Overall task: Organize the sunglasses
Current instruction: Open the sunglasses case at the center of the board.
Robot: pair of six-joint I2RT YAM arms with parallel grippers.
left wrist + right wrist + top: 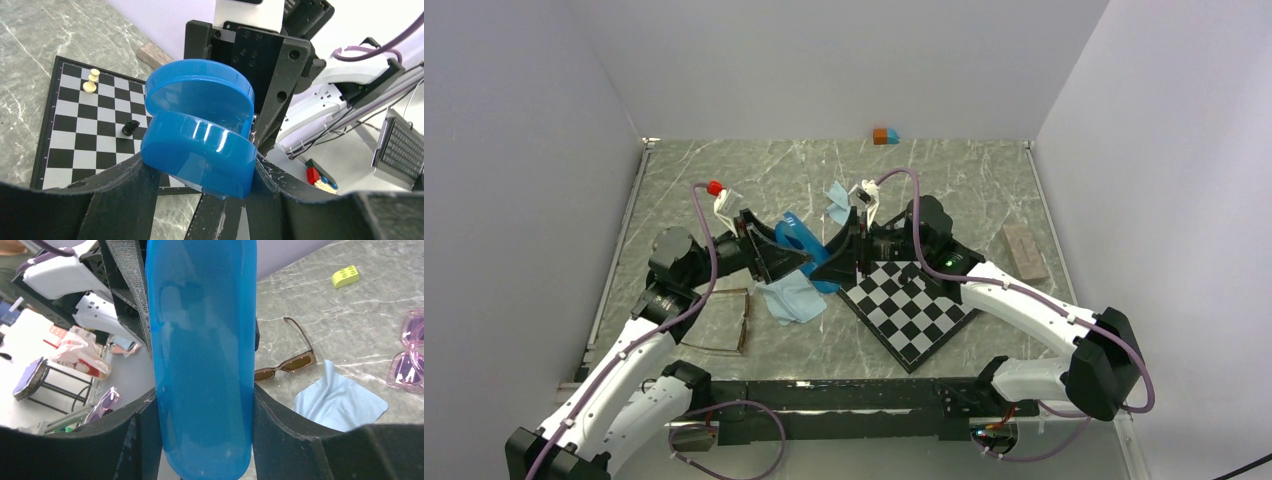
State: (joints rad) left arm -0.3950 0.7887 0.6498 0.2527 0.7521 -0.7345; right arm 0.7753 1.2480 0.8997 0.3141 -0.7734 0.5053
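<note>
Purple sunglasses [407,355]: cut off by the right edge of the right wrist view. Brown sunglasses [286,362]: one end and its temple hidden behind the blue case [202,355]. Chessboard [70,130]: right side covered by that case in the left wrist view.

Blue case [200,135] aloft; chessboard [914,310], 2 light-blue cloths [792,297] on table [724,180].

the top view looks down from high behind the near edge across the whole desk [724,180]. each wrist view sits tight against the blue case [200,125], facing opposite ways; all three share it.
</note>
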